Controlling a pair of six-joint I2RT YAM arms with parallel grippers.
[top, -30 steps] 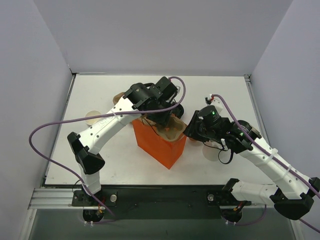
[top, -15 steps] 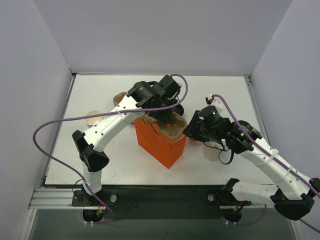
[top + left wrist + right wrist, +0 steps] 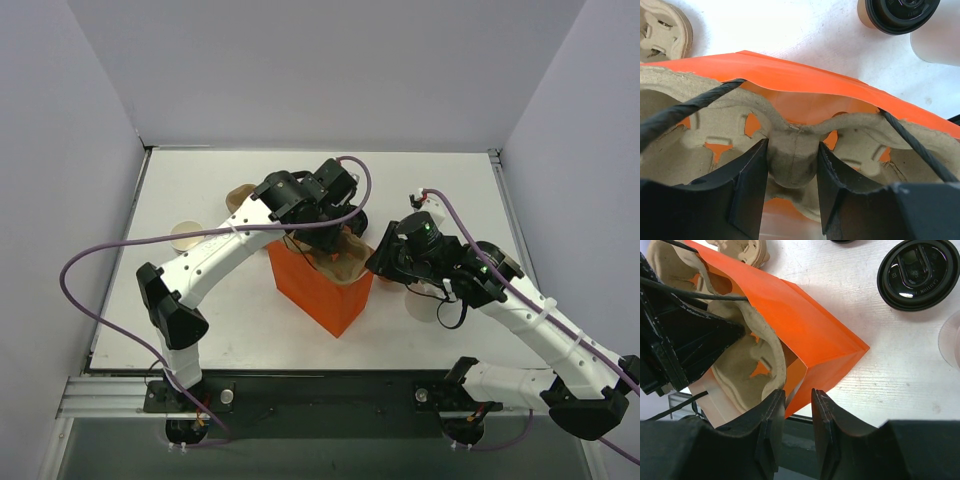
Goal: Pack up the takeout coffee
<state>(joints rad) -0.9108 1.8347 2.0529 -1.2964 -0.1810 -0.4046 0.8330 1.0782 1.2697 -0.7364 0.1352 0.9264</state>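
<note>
One word can be read. The takeout coffee (image 3: 918, 274) has raised lettering moulded into its black lid, reading "CAUTION". No other labels or numbers are legible.

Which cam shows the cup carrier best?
Left wrist: the cup carrier fills the frame, centre ridge pinched by the left end effector. Right wrist shows part inside the orange bag; top view hides most under the left arm.

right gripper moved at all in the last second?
No. The right gripper sits at the orange bag's right rim throughout, same gap to the table's right edge.
</note>
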